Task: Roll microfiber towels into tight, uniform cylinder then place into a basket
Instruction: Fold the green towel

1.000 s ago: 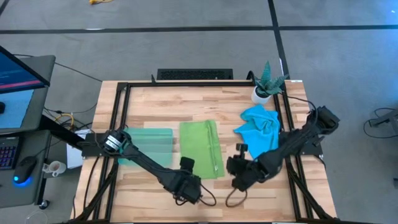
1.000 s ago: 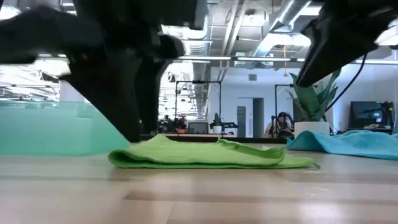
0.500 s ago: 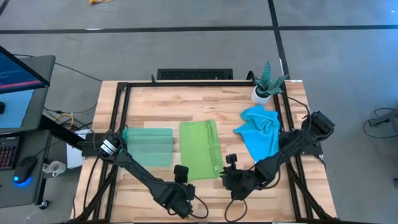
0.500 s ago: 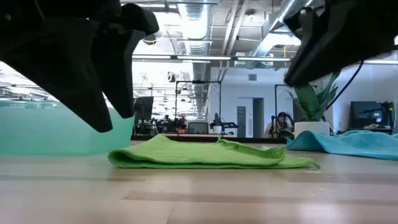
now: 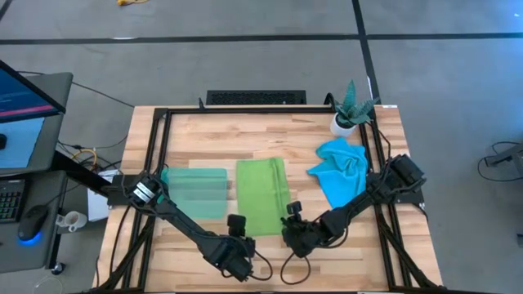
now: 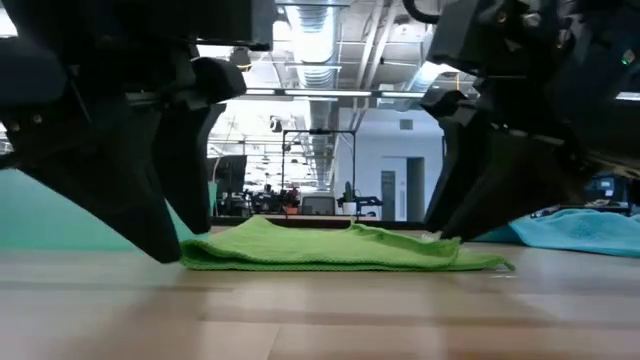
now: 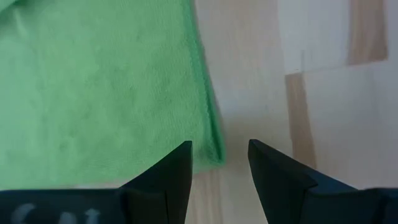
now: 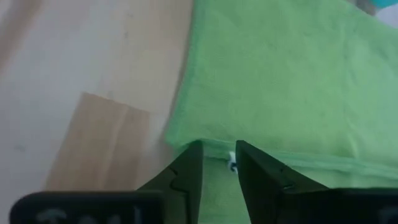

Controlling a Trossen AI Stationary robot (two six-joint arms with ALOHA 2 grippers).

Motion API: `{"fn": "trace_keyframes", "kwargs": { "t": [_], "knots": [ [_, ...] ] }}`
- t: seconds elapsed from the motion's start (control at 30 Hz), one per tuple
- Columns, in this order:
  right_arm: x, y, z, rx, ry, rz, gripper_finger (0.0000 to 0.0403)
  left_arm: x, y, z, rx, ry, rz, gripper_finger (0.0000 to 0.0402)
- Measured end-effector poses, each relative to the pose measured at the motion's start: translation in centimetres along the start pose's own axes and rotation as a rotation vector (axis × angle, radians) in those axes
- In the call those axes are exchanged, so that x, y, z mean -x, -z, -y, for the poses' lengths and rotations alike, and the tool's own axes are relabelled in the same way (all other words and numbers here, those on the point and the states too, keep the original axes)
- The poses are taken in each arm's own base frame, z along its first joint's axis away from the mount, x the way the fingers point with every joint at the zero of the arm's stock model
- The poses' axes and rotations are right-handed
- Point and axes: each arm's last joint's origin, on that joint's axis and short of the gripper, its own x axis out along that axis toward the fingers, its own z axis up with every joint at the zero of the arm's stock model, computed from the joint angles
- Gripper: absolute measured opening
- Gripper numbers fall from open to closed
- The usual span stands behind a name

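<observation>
Lime green towel (image 5: 263, 194) lies flat mid-surface, long axis running away from me toward the far edge. Its near short edge is the one that matters: both end effectors sit right at it, one per corner.

Left end effector (image 5: 235, 237) at the near-left corner. In its wrist view the fingers stand apart with nothing between them, the towel's corner (image 7: 214, 155) just ahead of the gap.

Right end effector (image 5: 292, 224) at the near-right corner. Its wrist view shows the fingers a narrow gap apart, tips over the folded hem (image 8: 205, 144); not closed on the cloth as far as I can see.

My read: the roll has to start from this near edge and travel along the long axis, away from me. Neither arm is clearly nearer; they flank the edge about evenly.

Blue towel (image 5: 341, 169) is crumpled to the right, untouched. Basket (image 5: 196, 189) sits just left of the green towel.
</observation>
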Motion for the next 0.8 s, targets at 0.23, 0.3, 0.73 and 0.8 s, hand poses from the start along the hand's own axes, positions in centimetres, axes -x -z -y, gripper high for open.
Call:
{"fn": "trace_keyframes", "kwargs": {
  "t": [0.23, 0.3, 0.73, 0.8],
  "knots": [
    [0.9, -1.1, 0.2, 0.001, -0.028, 0.038, 0.0148, -0.4, -0.1, -0.2, 0.013, -0.002, 0.009, 0.0151],
    [1.1, -1.5, 0.1, 0.003, -0.067, 0.049, 0.0154, -0.5, -0.1, -0.4, 0.015, -0.007, 0.010, 0.0151],
    [0.5, -0.8, 0.3, -0.031, -0.142, 0.033, 0.0163, -0.5, -0.1, -0.5, -0.016, -0.048, 0.023, 0.0151],
    [0.3, -0.8, 0.5, -0.039, -0.139, 0.032, 0.0164, -0.6, -0.1, -0.5, -0.014, -0.033, 0.015, 0.0151]
  ]
}}
